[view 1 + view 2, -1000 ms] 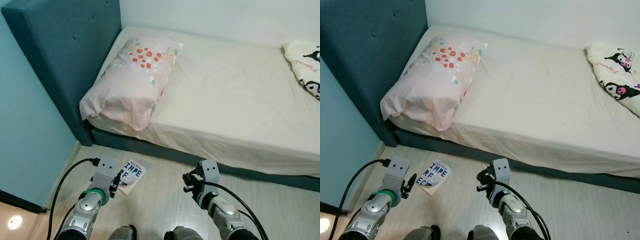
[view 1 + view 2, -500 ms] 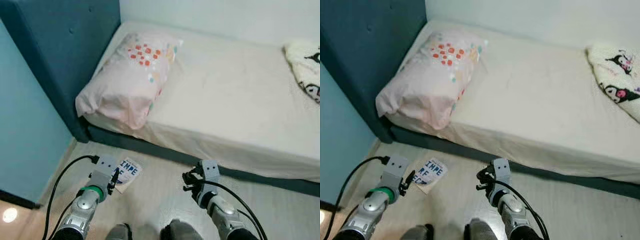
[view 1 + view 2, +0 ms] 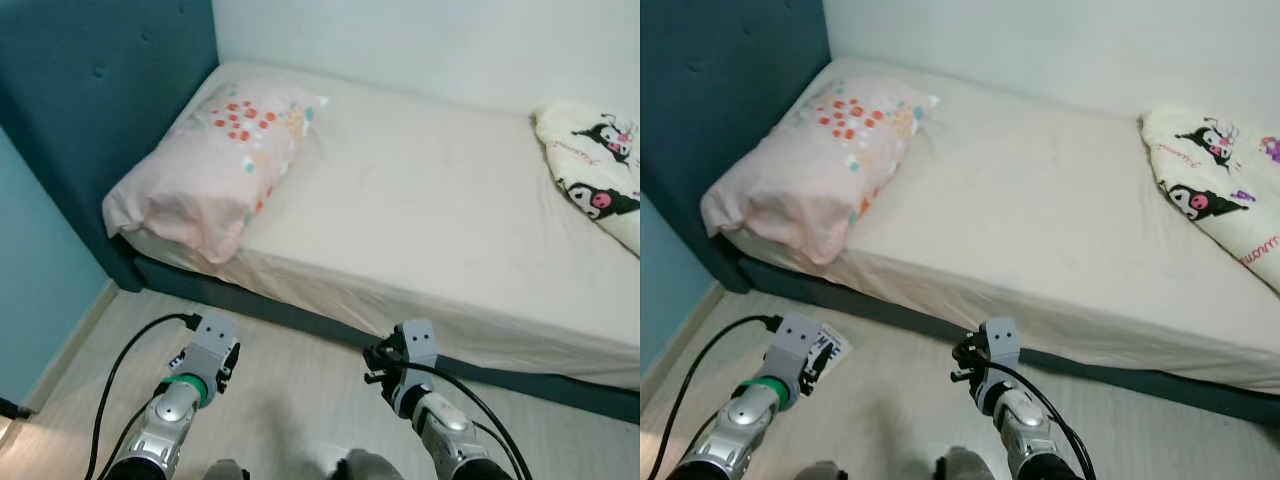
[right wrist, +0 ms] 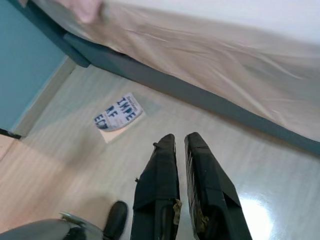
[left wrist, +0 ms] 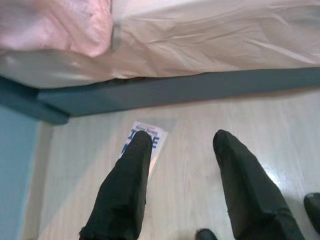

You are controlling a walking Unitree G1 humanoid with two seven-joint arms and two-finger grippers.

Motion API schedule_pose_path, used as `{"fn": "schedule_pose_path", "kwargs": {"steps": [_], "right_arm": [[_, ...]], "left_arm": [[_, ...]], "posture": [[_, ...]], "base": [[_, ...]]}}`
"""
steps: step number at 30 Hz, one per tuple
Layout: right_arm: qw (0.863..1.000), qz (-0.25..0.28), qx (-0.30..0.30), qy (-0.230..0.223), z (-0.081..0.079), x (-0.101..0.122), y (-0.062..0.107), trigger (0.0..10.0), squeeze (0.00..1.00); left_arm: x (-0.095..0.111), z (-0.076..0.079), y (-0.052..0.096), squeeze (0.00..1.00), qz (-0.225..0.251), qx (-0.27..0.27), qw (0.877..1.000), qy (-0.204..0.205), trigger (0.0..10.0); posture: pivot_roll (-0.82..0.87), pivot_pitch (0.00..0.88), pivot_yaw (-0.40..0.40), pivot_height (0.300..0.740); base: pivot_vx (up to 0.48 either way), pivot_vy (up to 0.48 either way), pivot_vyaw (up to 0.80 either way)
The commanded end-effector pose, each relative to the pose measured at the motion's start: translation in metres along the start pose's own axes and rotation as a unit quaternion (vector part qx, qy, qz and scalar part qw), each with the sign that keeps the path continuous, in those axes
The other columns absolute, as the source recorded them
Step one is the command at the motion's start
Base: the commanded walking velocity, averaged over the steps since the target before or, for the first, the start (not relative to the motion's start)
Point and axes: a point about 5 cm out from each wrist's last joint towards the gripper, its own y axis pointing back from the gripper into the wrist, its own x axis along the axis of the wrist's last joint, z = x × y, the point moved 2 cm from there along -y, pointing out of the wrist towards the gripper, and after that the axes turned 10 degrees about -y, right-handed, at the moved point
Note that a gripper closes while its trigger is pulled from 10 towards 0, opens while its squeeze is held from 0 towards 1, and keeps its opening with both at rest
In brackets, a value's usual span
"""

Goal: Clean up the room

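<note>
A white book (image 4: pixel 118 116) with big blue letters lies flat on the pale wood floor beside the bed, near the headboard corner. My left gripper (image 5: pixel 181 137) hangs open above the floor, and one finger (image 5: pixel 131 170) overlaps the book (image 5: pixel 153 141) from this angle without touching it. From the head camera the book (image 3: pixel 832 346) peeks out beside the left gripper (image 3: pixel 812 372). My right gripper (image 4: pixel 180 136) is shut with nothing in it and hangs over bare floor, to the right of the book. Both grippers hang low in front of me, short of the bed frame.
The bed (image 3: pixel 430 210) with a cream sheet spans the view ahead, on a dark teal frame (image 3: pixel 300 315). A pink patterned pillow (image 3: pixel 205 165) lies against the teal headboard (image 3: pixel 90 80). A cartoon-print blanket (image 3: pixel 595 170) sits at the far right. A teal wall (image 3: pixel 30 270) is on the left.
The camera has swung to the right, so the bed and pillow slid left and more of the blanket shows. The book now sits mostly behind my left gripper. Neither gripper's state has changed.
</note>
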Motion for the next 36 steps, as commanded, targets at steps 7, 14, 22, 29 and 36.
{"fn": "schedule_pose_path", "kwargs": {"steps": [7,14,22,29,36], "right_arm": [[1.0,-0.012,-0.014,-0.003,0.008,-0.0056,0.0049,10.0,0.0],[1.0,-0.015,-0.015,-0.003,0.0086,-0.0064,0.0051,10.0,0.0],[1.0,-0.015,-0.019,-0.003,0.0102,-0.0061,0.0057,10.0,0.0],[1.0,-0.014,-0.02,-0.002,0.011,-0.0052,0.0057,10.0,0.0],[1.0,-0.013,-0.02,-0.002,0.0109,-0.0054,0.0058,10.0,0.0]], "left_arm": [[-0.0034,0.0098,0.0008,0.0,-0.006,-0.016,1.0,-0.003,10.0],[-0.004,0.0108,0.0007,0.0,-0.008,-0.017,1.0,-0.003,10.0],[-0.005,0.012,0.0008,0.0,-0.009,-0.02,1.0,-0.004,10.0],[-0.0055,0.0121,0.0009,0.0,-0.009,-0.021,1.0,-0.005,10.0],[-0.0057,0.012,0.0012,0.0,-0.009,-0.021,1.0,-0.007,10.0]], "posture": [[-0.04,0.016,-0.002,0.715],[-0.04,0.014,-0.002,0.715],[-0.05,0.013,-0.001,0.715],[-0.05,0.013,0.0,0.715],[-0.05,0.016,0.004,0.715]], "base": [[0.0,-0.399,0.0],[0.0,-0.393,-0.6],[0.0,-0.388,-0.41],[0.0,-0.385,0.0],[0.0,-0.382,0.0]]}}
